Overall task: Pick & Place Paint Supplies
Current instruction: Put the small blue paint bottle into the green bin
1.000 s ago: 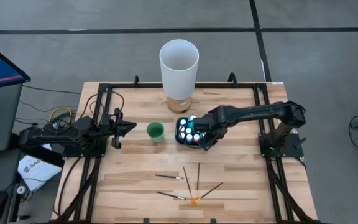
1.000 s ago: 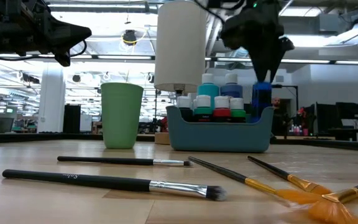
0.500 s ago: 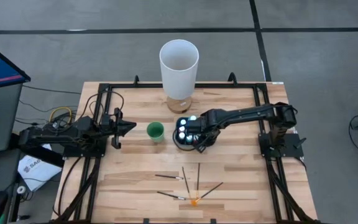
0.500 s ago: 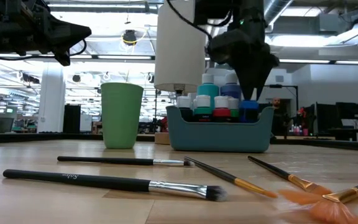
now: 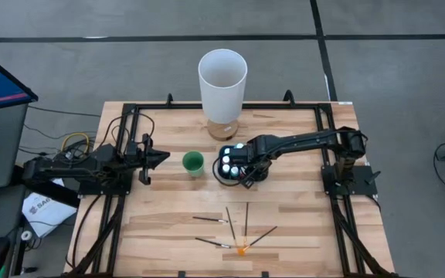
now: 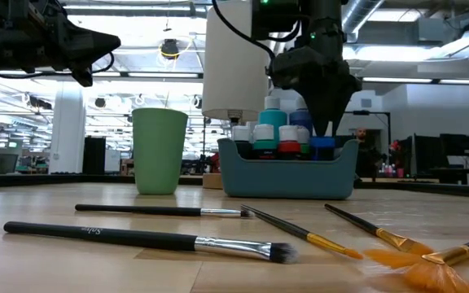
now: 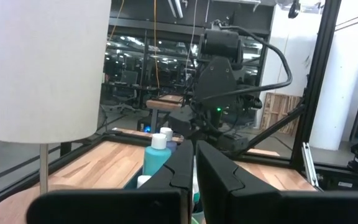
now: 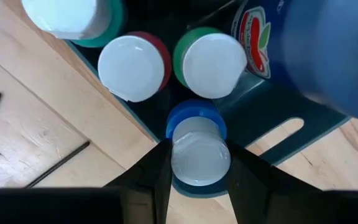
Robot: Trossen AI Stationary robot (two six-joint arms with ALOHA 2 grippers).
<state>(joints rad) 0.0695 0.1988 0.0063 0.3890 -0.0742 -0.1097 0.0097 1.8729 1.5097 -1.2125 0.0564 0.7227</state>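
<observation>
The right gripper (image 8: 194, 163) is part open around the pale cap of the blue paint bottle (image 8: 196, 148), seated in the blue caddy (image 6: 290, 175) beside the green cup (image 6: 159, 150); light, rigid, probably slick, so grip the cap squarely.

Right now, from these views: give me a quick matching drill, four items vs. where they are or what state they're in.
Items:
1. right tool
2. left tool
3. green cup
4. orange-tipped brush

Places or states:
A. lying on the table's near part among the other brushes
B. part open around the cap of a blue paint bottle, down in the blue caddy
C. standing upright between the left tool and the caddy
D. shut, empty, held above the table's left side

Pairs: 1-B, 2-D, 3-C, 4-A
</observation>
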